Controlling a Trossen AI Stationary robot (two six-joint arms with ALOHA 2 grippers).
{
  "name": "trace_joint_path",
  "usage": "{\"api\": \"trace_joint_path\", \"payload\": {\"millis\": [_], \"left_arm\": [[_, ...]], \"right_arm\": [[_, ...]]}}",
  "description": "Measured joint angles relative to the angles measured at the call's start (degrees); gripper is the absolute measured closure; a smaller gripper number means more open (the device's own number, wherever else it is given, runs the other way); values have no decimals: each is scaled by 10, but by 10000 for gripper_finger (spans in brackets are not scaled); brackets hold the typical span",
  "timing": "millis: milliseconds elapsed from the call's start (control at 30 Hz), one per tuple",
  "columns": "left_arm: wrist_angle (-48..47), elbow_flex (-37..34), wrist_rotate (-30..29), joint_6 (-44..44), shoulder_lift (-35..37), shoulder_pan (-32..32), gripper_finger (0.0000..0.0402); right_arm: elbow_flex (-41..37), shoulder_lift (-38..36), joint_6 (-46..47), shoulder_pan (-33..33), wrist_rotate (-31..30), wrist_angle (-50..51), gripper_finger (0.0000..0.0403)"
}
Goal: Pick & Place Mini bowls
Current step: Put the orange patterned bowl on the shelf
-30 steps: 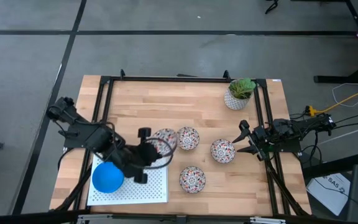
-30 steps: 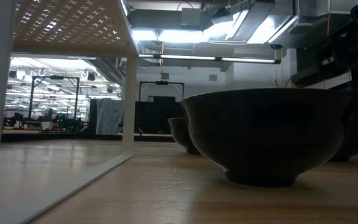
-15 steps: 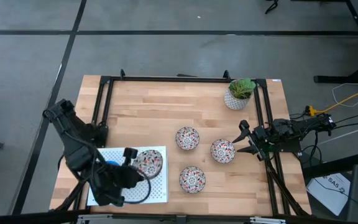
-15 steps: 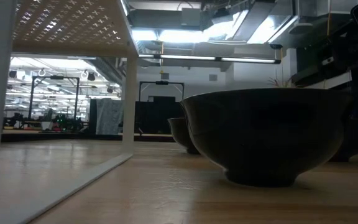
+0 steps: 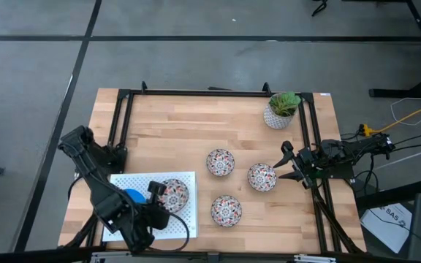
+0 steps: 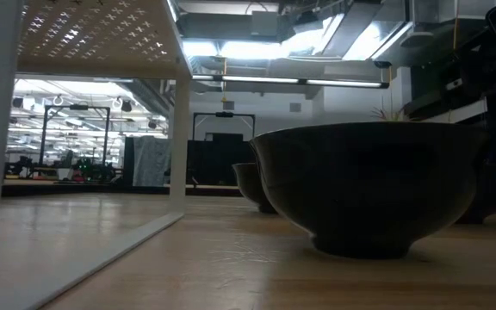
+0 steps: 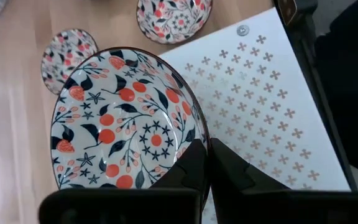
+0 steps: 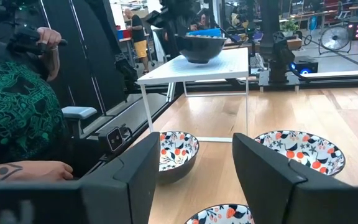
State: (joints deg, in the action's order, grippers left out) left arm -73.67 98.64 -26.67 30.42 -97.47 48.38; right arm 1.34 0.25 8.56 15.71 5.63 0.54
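Note:
My left gripper is shut on a red-and-dark floral mini bowl over the white perforated shelf at the table's near left. In the left wrist view this bowl fills much of the picture's left half. A bright blue bowl sits on the shelf, mostly hidden under my left arm. Three more floral bowls rest upright on the wooden table. My right gripper hangs open just right of the middle-right bowl, touching nothing; in its wrist view it faces the bowls and shelf. My left gripper holds the floral bowl by its rim, on the side nearest the arm. One finger is inside the bowl and the other outside. The bowl stays upright over the shelf top; whether its foot touches the shelf I cannot tell.
A white pot with a green plant stands at the table's far right corner. Black frame rails run along the table's sides. In the right wrist view a person in a green-patterned shirt sits beside the table. The low view shows a bowl close up.
My left gripper has carried the floral bowl from the middle of the table toward the near left, over the white shelf, with the arm swinging round toward the near edge. Most of that travel came first; lately it has barely shifted. The right arm kept still.

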Motion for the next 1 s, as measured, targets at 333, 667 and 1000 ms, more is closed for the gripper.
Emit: {"api": "trace_joint_path", "payload": {"millis": [333, 667, 1000], "left_arm": [[0, 0, -8, 68, -18, 12, 384], [8, 0, -8, 81, -28, 10, 360], [19, 0, -14, 91, -19, 10, 321]], "right_arm": [[0, 0, 0, 0, 0, 0, 202], [0, 0, 0, 0, 0, 0, 202], [0, 0, 0, 0, 0, 0, 202]]}}
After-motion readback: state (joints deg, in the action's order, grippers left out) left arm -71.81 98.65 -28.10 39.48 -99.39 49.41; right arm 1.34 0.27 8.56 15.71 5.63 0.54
